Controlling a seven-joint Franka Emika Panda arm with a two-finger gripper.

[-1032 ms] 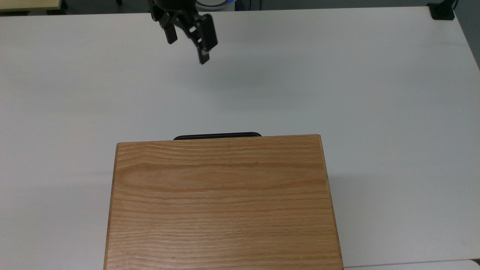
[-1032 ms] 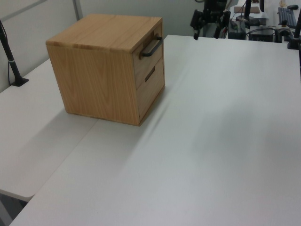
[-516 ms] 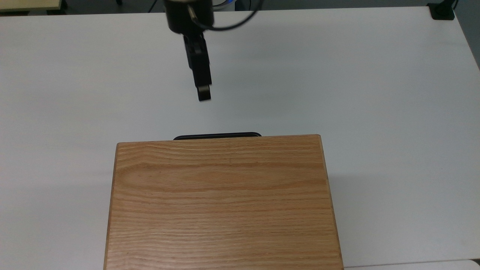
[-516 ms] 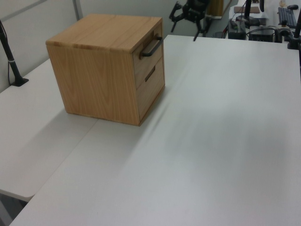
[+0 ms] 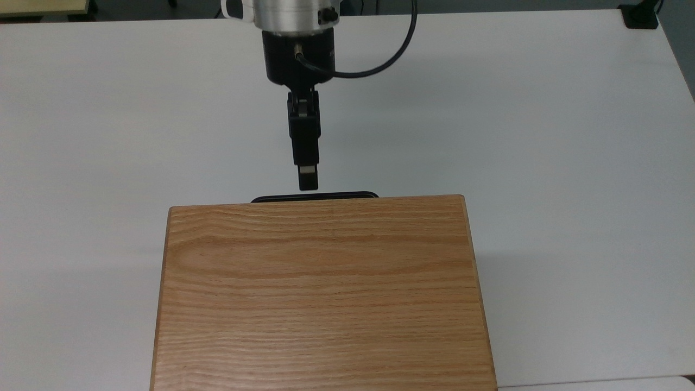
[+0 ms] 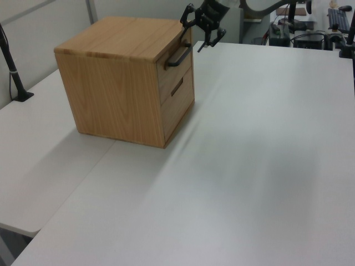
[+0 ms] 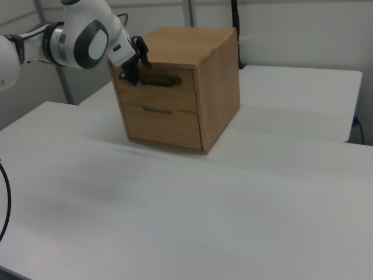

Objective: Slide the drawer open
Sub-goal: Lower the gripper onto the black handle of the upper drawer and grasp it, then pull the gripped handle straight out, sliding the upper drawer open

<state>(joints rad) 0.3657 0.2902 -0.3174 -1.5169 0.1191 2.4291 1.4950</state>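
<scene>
The drawer point(image 6: 173, 77) is the upper front panel of an oak cabinet point(image 5: 326, 293), and it sits flush and shut. Its long black bar handle point(image 5: 315, 196) pokes out past the cabinet's top edge in the top view. The handle point(image 7: 157, 82) runs across the panel point(image 7: 175, 98) in the right view. My gripper point(image 5: 308, 182) hangs just in front of the handle's middle, a small gap short of it. The gripper point(image 6: 197, 32) is open, one finger above the other, with nothing held. In the right view the gripper point(image 7: 133, 65) stands level with the handle.
A lower drawer point(image 6: 178, 108) with a small recessed pull sits under the upper one. The cabinet rests on a white table point(image 5: 543, 163). A black clamp post point(image 6: 12, 66) stands at the left view's left. Desks with equipment point(image 6: 310, 27) lie behind the arm.
The arm has come from the far table edge toward the cabinet, and the gripper has turned so its fingers stack vertically. The drawer has not moved.
</scene>
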